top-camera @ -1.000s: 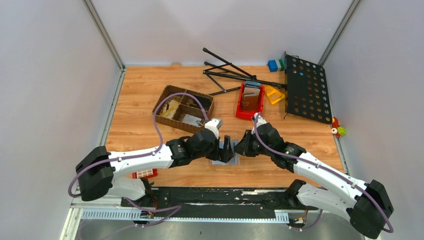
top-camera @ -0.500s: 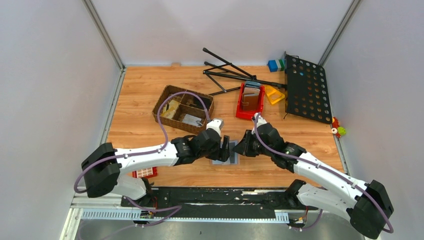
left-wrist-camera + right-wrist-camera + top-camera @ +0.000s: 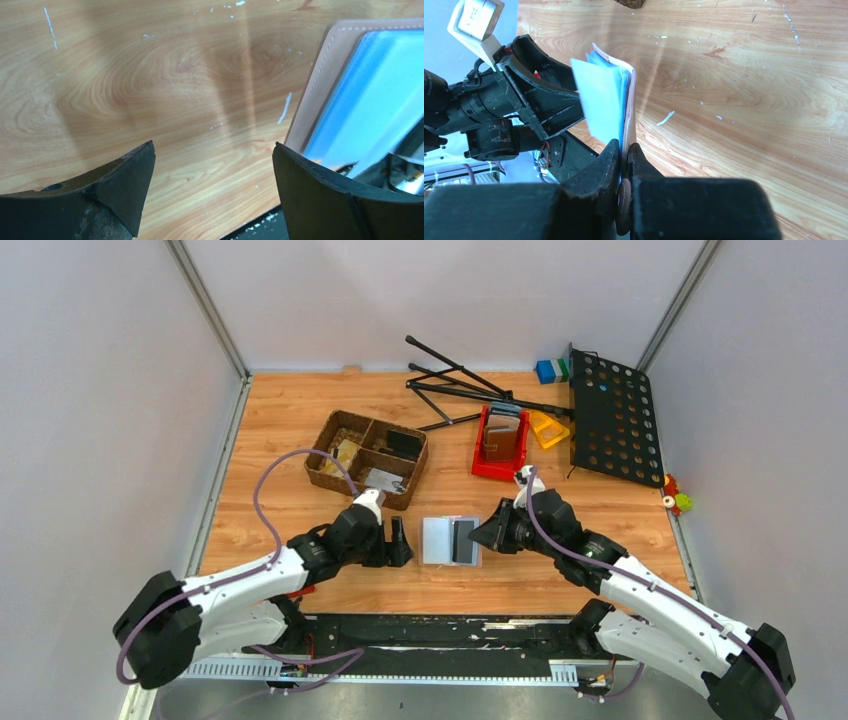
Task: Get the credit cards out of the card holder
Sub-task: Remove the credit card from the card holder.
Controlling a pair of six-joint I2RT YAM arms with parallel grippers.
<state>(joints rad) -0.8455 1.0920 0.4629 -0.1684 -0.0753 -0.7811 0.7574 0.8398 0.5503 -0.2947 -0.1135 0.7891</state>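
Observation:
The card holder (image 3: pixel 436 540) is held open above the table, light grey inside with a dark strip right of the fold. I cannot tell whether a card sits in it. My right gripper (image 3: pixel 484 535) is shut on its right edge; the right wrist view shows the holder (image 3: pixel 610 100) edge-on, clamped by the gripper (image 3: pixel 624 148). My left gripper (image 3: pixel 403 541) is open and empty just left of the holder, apart from it. In the left wrist view, bare wood lies within the gripper (image 3: pixel 212 145) and the holder (image 3: pixel 350 95) is at the right. A black card (image 3: pixel 404 443) and a silvery grey card (image 3: pixel 380 478) lie in the basket.
A brown wicker basket (image 3: pixel 328 433) with compartments stands behind the left gripper. A red tray (image 3: pixel 478 462) holding wallets, a yellow piece (image 3: pixel 548 428), a black folding stand (image 3: pixel 460 385) and a black perforated panel (image 3: pixel 612 415) are at the back right. A red block (image 3: pixel 290 587) lies by the near edge.
My left gripper has drawn back to the left, off the card holder, which is now uncovered. The right gripper keeps its hold on the right edge.

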